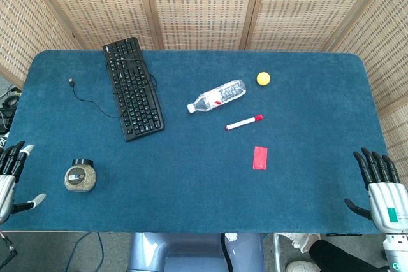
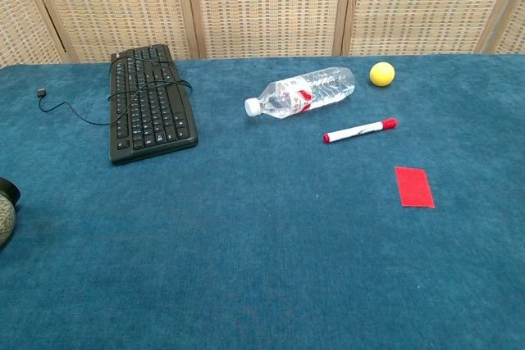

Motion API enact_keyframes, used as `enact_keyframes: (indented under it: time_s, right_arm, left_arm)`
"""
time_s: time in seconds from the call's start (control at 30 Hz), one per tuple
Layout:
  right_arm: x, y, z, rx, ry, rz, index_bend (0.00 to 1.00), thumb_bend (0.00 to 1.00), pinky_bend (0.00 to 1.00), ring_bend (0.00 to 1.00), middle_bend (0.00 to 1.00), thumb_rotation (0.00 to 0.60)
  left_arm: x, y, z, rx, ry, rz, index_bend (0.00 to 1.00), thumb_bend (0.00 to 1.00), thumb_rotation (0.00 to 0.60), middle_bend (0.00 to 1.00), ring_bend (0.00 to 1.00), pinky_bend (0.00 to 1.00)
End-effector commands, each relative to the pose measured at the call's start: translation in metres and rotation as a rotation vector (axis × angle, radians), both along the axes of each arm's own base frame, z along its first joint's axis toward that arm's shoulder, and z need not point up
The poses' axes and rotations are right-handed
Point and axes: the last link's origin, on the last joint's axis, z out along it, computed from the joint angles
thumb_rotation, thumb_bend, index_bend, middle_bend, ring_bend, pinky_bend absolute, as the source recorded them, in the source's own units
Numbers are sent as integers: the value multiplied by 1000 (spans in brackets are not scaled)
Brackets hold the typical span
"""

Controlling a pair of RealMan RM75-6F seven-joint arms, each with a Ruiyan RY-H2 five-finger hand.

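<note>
Blue felt-like cloth covers the table (image 1: 191, 208), with both hands at its near corners in the head view; neither hand appears in the chest view. Left hand (image 1: 9, 179): fingers spread and extended, thumb apart, holding nothing and touching nothing, raised over the near left edge. Nearest thing to it is a small round jar (image 1: 81, 176) with a black lid and speckled contents, lying on its side just to its right, apart from the fingers. Right hand (image 1: 381, 189): fingers likewise spread, thumb held out to the side, empty, at the near right edge, well apart from every object. Between the hands the cloth carries a red card (image 1: 260, 157) lying flat, a red-capped marker (image 1: 243, 122), a clear plastic bottle (image 1: 218, 95) on its side with a white cap and a red-and-white label, and a yellow ball (image 1: 263, 78) near the far edge. A black keyboard (image 1: 133, 88) lies at the far left, its cable (image 1: 89, 101) trailing to a plug on the cloth. Label text on the bottle and jar is too small to read. Woven screens (image 1: 204, 4) stand behind
</note>
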Motion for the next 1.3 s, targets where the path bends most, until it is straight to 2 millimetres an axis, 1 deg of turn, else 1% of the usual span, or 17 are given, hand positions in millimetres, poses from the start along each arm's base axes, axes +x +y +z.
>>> enact_keyframes:
  time_s: [0.03, 0.2, 0.27, 0.33, 0.4, 0.43, 0.53, 0.67, 0.7, 0.73, 0.8, 0.93, 1.0, 1.03, 1.17, 1.23, 1.3]
  right_arm:
    - [0, 0, -1, 2, 1, 1, 26, 0, 0, 0, 0, 600]
    - [-1, -2, -5, 28, -10, 1, 32, 0, 0, 0, 0, 600]
    - [-2, -5, -8, 43, -12, -2, 39, 0, 0, 0, 0, 600]
    - [-2, -12, -14, 75, -23, -3, 45, 0, 0, 0, 0, 600]
    - [0, -26, -21, 124, -3, 13, 57, 0, 0, 0, 0, 600]
    - [2, -39, -25, 152, 37, 33, 62, 0, 0, 0, 0, 600]
    - [10, -65, -33, 202, 72, 69, 82, 0, 0, 0, 0, 600]
    - [24, -95, -47, 282, 11, 87, 127, 0, 0, 0, 0, 600]
    - [32, -110, -56, 322, -30, 95, 137, 0, 0, 0, 0, 600]
    - [35, -118, -61, 340, -39, 97, 141, 0, 0, 0, 0, 600]
    - [38, -126, -66, 354, -42, 103, 144, 0, 0, 0, 0, 600]
    - [44, -142, -86, 385, -12, 115, 154, 0, 0, 0, 0, 600]
    - [45, -146, -91, 392, -8, 113, 164, 3, 0, 0, 0, 600]
    - [46, -149, -95, 396, -7, 111, 170, 15, 0, 0, 0, 600]
    - [52, -162, -113, 423, 2, 109, 181, 116, 0, 0, 0, 600]
    - [56, -165, -121, 429, 21, 119, 185, 129, 0, 0, 0, 600]
    - [61, -167, -135, 449, 57, 137, 194, 165, 0, 0, 0, 600]
  left_arm:
    - [0, 0, 0, 0, 1, 1, 0, 0, 600, 0, 0, 0]
    - [0, 1, -1, 0, -5, -1, 0, 0, 600, 0, 0, 0]
    - [1, 2, -1, 0, -5, -7, 0, 0, 600, 0, 0, 0]
    - [1, 3, -1, 2, -8, -9, 0, 0, 600, 0, 0, 0]
    - [0, 5, -2, 0, -11, -7, 0, 0, 600, 0, 0, 0]
    - [0, 6, -2, 0, -11, -4, 0, 0, 600, 0, 0, 0]
    - [-1, 9, -4, -4, -7, 2, 0, 0, 600, 0, 0, 0]
    - [-1, 13, -4, -1, -4, 12, 0, 0, 600, 0, 0, 0]
    - [-2, 14, -4, 1, -4, 19, 0, 0, 600, 0, 0, 0]
    - [-2, 14, -4, 3, -4, 22, 0, 0, 600, 0, 0, 0]
    - [-3, 15, -4, 7, -1, 26, 0, 0, 600, 0, 0, 0]
    - [-4, 17, -6, 4, 3, 36, 0, 0, 600, 0, 0, 0]
    - [-4, 17, -7, 2, 4, 37, 0, 0, 600, 0, 0, 0]
    - [-4, 18, -7, 1, 5, 38, 0, 0, 600, 0, 0, 0]
    - [-5, 19, -9, -6, 10, 42, 0, 0, 600, 0, 0, 0]
    - [-5, 19, -10, -8, 12, 45, 0, 0, 600, 0, 0, 0]
    - [-6, 20, -12, -13, 17, 51, 0, 0, 600, 0, 0, 0]
